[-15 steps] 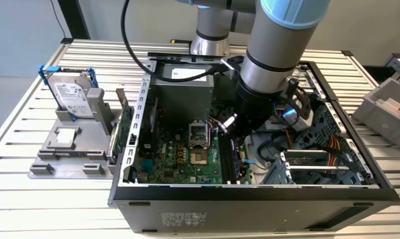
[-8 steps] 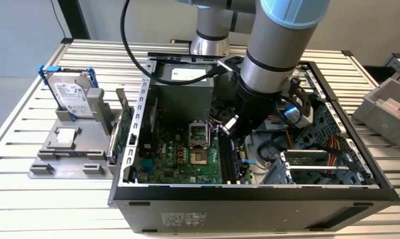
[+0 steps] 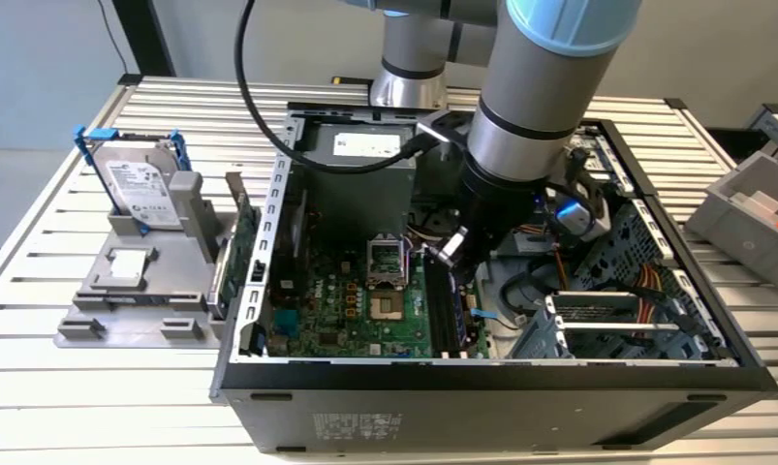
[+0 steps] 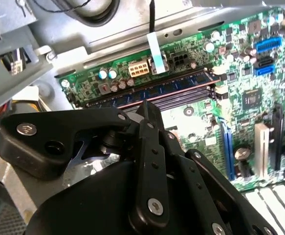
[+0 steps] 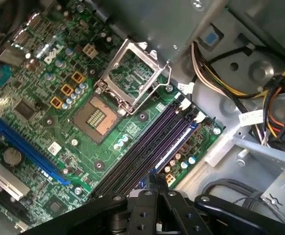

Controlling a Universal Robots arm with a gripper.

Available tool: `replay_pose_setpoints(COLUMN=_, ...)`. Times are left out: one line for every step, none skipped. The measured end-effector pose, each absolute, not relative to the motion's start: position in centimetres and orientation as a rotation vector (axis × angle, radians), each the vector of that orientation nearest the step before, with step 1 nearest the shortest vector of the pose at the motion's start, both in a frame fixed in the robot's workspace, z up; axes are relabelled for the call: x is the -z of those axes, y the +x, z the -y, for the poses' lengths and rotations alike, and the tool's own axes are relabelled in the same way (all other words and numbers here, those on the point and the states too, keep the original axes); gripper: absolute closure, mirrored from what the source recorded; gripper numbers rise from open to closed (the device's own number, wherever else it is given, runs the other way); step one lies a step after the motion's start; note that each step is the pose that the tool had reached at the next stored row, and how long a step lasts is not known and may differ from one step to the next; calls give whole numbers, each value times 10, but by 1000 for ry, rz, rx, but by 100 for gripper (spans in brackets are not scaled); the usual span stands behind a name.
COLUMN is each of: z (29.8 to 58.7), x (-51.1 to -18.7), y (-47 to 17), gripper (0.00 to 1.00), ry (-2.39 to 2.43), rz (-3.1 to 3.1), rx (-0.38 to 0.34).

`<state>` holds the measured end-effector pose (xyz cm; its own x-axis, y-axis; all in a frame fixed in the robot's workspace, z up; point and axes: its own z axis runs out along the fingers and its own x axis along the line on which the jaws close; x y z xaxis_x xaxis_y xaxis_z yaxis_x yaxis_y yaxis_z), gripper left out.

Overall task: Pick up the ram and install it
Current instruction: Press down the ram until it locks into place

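The ram (image 4: 181, 82) is a long blue stick lying level along the outermost memory slot, at the edge of the green motherboard (image 3: 350, 300). In the first wrist view the ram (image 5: 179, 142) runs straight under my fingertips. My gripper (image 4: 144, 105) reaches down into the open computer case (image 3: 492, 373), and its black fingers are closed together on the ram's top edge near its middle. The gripper (image 5: 154, 177) hides the rest of the stick. In the exterior view the gripper (image 3: 447, 254) hangs over the memory slots beside the processor socket.
The open processor socket (image 5: 96, 116) lies beside the dark empty memory slots (image 5: 142, 152). Bundled cables (image 5: 274, 112) crowd the case wall nearby. Outside the case, a hard drive (image 3: 143, 184) in a blue frame and a green card (image 3: 240, 254) stand in a grey holder. A grey bin (image 3: 757, 218) sits at the exterior view's right.
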<state>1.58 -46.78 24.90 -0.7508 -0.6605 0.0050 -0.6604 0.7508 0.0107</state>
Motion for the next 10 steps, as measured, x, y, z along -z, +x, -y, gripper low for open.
replay_pose_setpoints(z=468, x=-249, y=16, gripper=100, ry=1128, rz=2923, rx=13)
replay_pose_setpoints(z=468, x=-249, y=16, gripper=100, ry=1153, rz=2914, rx=13)
replay_pose_setpoints(z=468, x=-249, y=16, gripper=100, ry=1175, rz=2905, rx=13)
replay_pose_setpoints(z=468, x=-249, y=16, gripper=100, ry=1198, rz=2895, rx=12)
replay_pose_setpoints(z=468, x=-249, y=16, gripper=100, ry=1221, rz=2886, rx=12)
replay_pose_setpoints(z=468, x=-249, y=16, gripper=100, ry=1247, rz=2875, rx=12)
replay_pose_setpoints(z=468, x=-249, y=16, gripper=100, ry=1272, rz=2864, rx=12)
replay_pose_setpoints(z=468, x=-249, y=16, gripper=100, ry=1297, rz=2853, rx=12)
replay_pose_setpoints(z=468, x=-249, y=16, gripper=100, ry=1324, rz=2841, rx=11)
replay_pose_setpoints(z=468, x=-249, y=16, gripper=100, ry=1346, rz=2830, rx=11)
